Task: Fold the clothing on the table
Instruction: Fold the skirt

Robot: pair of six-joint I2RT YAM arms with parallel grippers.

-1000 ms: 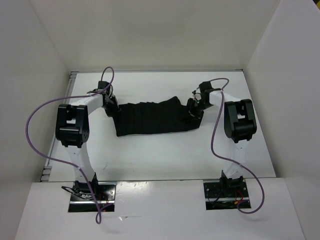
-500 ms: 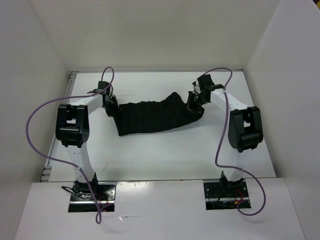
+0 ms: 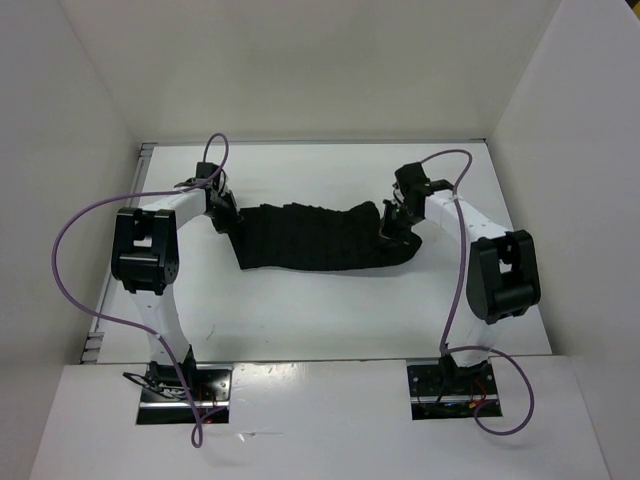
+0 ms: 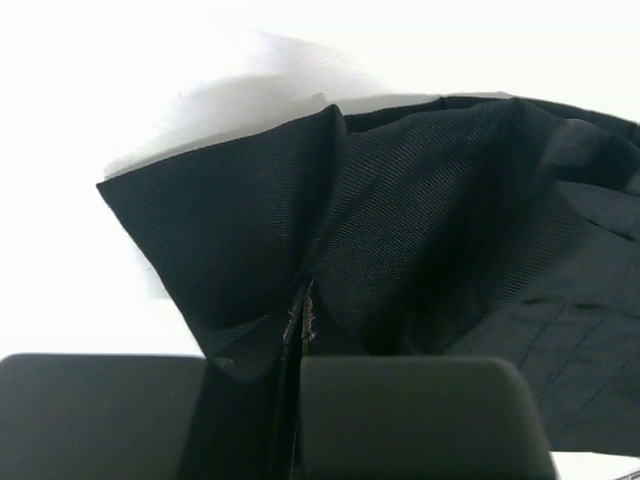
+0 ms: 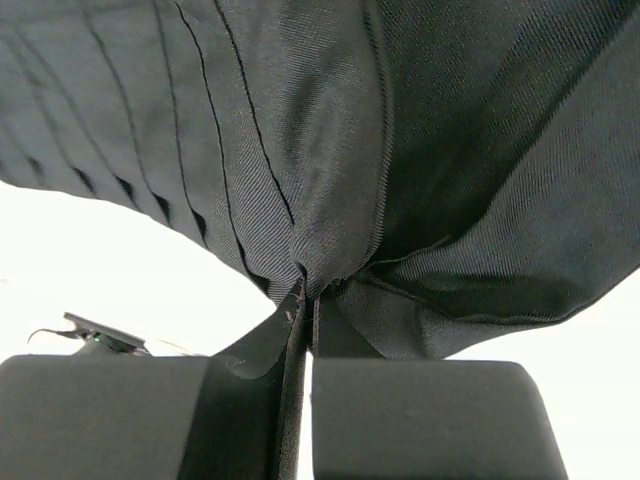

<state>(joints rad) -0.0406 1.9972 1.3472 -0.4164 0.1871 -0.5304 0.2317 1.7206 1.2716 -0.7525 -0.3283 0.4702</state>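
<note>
**Black garment held at both ends, no fold yet**

White desk (image 3: 300, 320) carries the clothing (image 3: 310, 238), a pleated black strip stretched across its far middle between the two arms. The left fingers (image 4: 420, 415) are pressed together on its left corner; the right fingers (image 5: 430, 415) pinch its right edge likewise. By this showing both grasps are made, but no fold is laid: all folding remains.

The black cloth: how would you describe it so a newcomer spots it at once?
Start at the white table. Across its middle stretches the clothing, pinched at one end by the left gripper and at the other by the right gripper. Unlike the hard black arm joints, it is soft, pleated fabric.
</note>
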